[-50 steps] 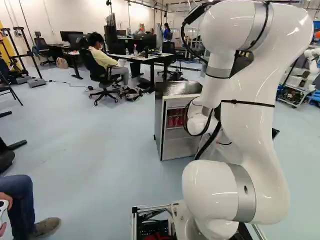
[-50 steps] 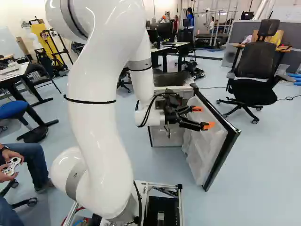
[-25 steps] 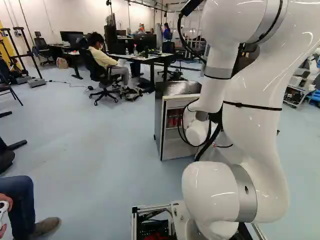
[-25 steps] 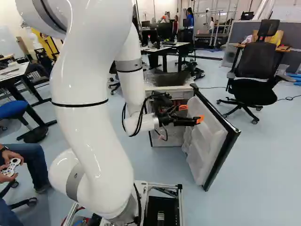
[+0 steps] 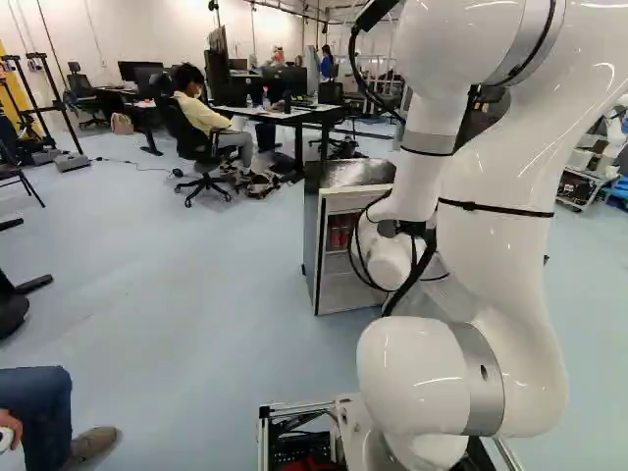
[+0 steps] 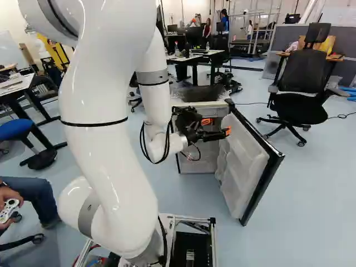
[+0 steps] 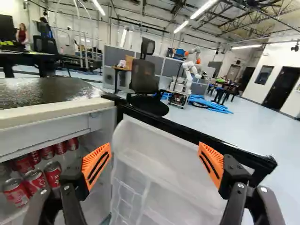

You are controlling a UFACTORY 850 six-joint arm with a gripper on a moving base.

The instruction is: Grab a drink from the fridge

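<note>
In the right base view my gripper (image 6: 217, 127) is in front of the fridge's opening, beside the inner face of the open door (image 6: 245, 167). The wrist view shows the gripper (image 7: 153, 163) open, its orange pads wide apart with nothing between them. Ahead of it lies the white door liner (image 7: 161, 159) with its moulded shelves. Red drink cans (image 7: 33, 180) stand in rows on a shelf inside the fridge, beyond and beside one finger. In the left base view the grey fridge (image 5: 311, 245) stands behind my arm, with some red cans (image 5: 340, 232) showing inside.
The fridge's dark top (image 7: 47, 91) and pale front edge lie close beside the gripper. The door's black outer edge (image 6: 267, 183) juts toward the base. Farther off are an office chair (image 6: 303, 83), desks and another robot (image 7: 190, 70).
The gripper has moved leftward in the right base view and swung round toward the fridge's inside, staying open. Fridge and door have not shifted; the base has stayed put.
</note>
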